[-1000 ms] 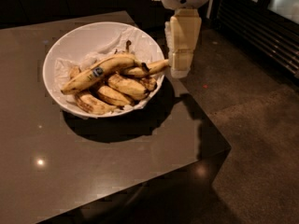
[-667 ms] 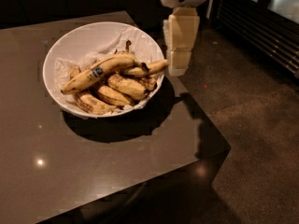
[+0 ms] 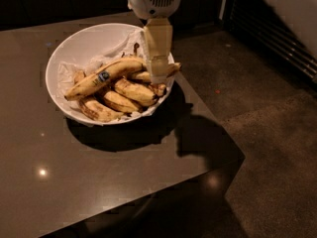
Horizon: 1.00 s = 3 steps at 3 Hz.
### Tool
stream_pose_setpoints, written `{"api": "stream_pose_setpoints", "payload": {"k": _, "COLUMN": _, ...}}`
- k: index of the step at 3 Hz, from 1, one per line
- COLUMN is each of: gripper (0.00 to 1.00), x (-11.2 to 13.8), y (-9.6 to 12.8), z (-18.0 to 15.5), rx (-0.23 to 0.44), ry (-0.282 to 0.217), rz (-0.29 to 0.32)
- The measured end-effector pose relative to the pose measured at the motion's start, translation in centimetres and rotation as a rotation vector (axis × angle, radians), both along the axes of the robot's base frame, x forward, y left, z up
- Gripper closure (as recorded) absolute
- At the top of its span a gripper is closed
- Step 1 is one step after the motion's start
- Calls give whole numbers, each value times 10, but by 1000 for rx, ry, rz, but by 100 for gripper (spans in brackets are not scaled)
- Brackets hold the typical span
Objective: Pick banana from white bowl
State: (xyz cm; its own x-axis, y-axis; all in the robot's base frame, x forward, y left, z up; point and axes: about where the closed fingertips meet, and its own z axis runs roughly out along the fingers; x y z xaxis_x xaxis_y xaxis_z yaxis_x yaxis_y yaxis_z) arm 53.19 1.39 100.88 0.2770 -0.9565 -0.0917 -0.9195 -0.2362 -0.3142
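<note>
White bowl [image 3: 84, 42] sits on the dark counter [image 3: 99, 182], toward its 12 o'clock edge. Banana [image 3: 101, 77], blue sticker up, lies topmost across the pile, running 8 o'clock to 2 o'clock, so it looks the easiest to lift clear. Shorter brown bananas [image 3: 130, 90] lie under it on crumpled paper [image 3: 67, 73]. Gripper [image 3: 158, 76] hangs vertical at the bowl's 3 o'clock rim, near the banana's far end. Open or closed: cannot tell.

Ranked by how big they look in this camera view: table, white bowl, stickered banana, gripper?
1. table
2. white bowl
3. banana and gripper, over the bowl's right rim: alike; gripper likely nearer, so unsure.
</note>
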Motion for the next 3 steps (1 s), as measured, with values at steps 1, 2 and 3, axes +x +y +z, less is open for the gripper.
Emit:
{"api": "stream_pose_setpoints", "payload": {"k": 1, "gripper": 0, "x": 11, "y": 23, "z": -15, "rx": -46, "ry": 21, "rz": 34}}
{"api": "stream_pose_setpoints", "payload": {"k": 2, "gripper": 7, "x": 20, "y": 42, "z": -24, "rx": -81, "ry": 28, "rz": 67}}
{"api": "stream_pose_setpoints", "payload": {"k": 3, "gripper": 12, "x": 29, "y": 57, "z": -30, "rx": -96, "ry": 31, "rz": 92}}
